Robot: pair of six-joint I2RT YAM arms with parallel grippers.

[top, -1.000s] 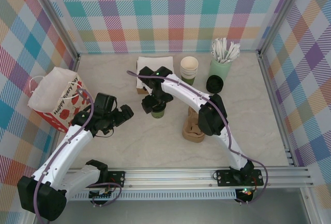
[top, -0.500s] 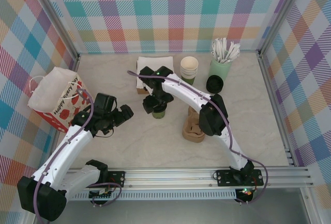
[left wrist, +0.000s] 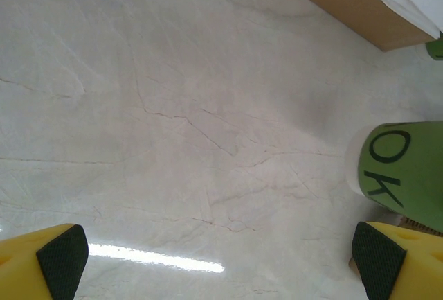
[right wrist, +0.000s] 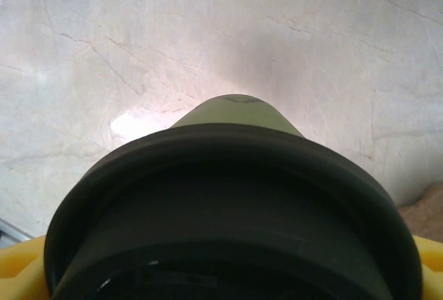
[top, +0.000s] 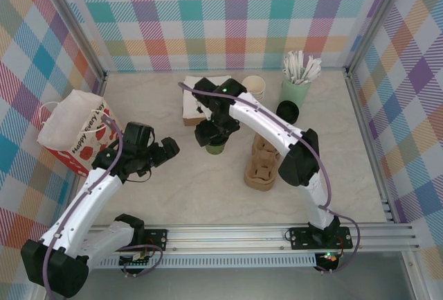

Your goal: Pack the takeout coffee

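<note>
Right tool (top: 214, 139) clamped on the small green paper cup with round black plastic lid (top: 217, 149).
Cup is near centre of the top view, above the pale marbled counter (top: 208, 196), upper left of a brown moulded-pulp carrier (top: 259, 170). Yellow fingers (right wrist: 21, 265) flank the lid. Left tool (top: 165, 153) spread wide, empty, left of cup.

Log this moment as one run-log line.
right claw: closed on takeout coffee at lid | left claw: open, empty
</note>
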